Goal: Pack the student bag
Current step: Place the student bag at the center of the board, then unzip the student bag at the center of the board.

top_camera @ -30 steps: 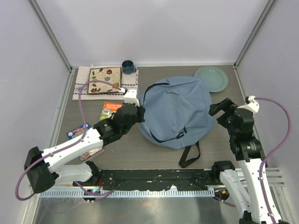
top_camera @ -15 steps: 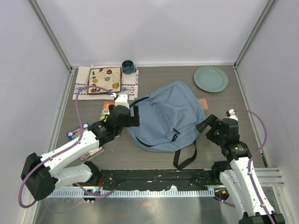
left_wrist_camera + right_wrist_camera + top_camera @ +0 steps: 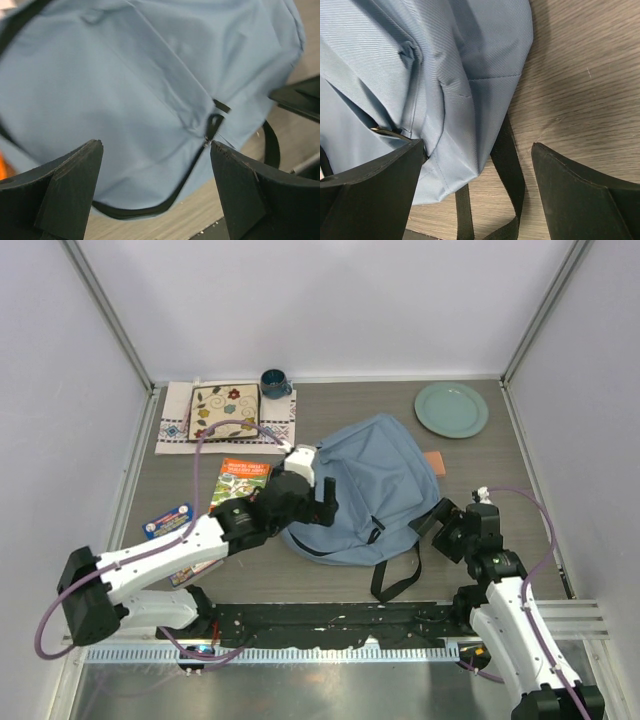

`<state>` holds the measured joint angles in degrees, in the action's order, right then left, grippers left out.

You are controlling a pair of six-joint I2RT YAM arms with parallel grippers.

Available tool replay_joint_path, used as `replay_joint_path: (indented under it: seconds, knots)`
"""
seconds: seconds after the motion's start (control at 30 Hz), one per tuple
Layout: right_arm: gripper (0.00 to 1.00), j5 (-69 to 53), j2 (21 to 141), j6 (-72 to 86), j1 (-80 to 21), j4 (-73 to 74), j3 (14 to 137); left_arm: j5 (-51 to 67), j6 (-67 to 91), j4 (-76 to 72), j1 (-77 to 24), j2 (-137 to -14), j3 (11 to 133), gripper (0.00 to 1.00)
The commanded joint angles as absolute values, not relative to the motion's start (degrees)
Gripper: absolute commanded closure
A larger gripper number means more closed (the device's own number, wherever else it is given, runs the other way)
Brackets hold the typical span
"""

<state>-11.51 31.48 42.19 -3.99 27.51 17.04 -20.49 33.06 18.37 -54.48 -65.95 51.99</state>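
Dusty-blue and seemingly zipped shut, the student bag (image 3: pixel 370 490) lies mid-way across the table (image 3: pixel 350 408) between the left gripper (image 3: pixel 156 146) and right gripper (image 3: pixel 477 145), both spread wide and empty, while books (image 3: pixel 243 480) lie outside it, so packing looks barely begun.

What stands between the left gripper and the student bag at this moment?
Nothing visible does. The left gripper hangs open right above the student bag. In the left wrist view only the bag's blue fabric, its black zipper and some of the table show between the fingers. The orange book lies to the side, out of the path.
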Motion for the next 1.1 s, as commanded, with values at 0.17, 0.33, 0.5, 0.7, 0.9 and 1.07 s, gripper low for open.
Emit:
replay_joint_path:
  seconds: [0.17,0.33,0.5,0.7,0.9,1.07]
  knots:
    - [0.11,-14.8,34.5,42.1,-4.0,18.5,15.1,-18.1,34.7,14.4,-61.2,-74.0,55.4,0.09]
    - [0.12,-16.0,34.5,43.3,-4.0,15.3,14.5,-19.2,34.5,14.7,-63.4,-73.4,55.0,0.09]
    - [0.18,-16.5,34.5,43.4,-4.0,14.2,14.6,-20.0,34.6,14.8,-64.2,-72.9,53.8,0.09]
    - [0.31,-17.4,33.8,43.6,-4.0,14.1,13.5,-21.3,33.8,15.4,-65.3,-73.0,53.1,0.04]
    - [0.67,-20.2,31.3,44.8,-4.0,13.6,12.3,-21.5,33.6,15.2,-66.5,-74.3,53.3,0.05]
    - [0.86,-20.4,28.1,45.6,-4.0,15.4,12.3,-21.8,31.0,15.4,-68.9,-78.7,56.2,0.09]
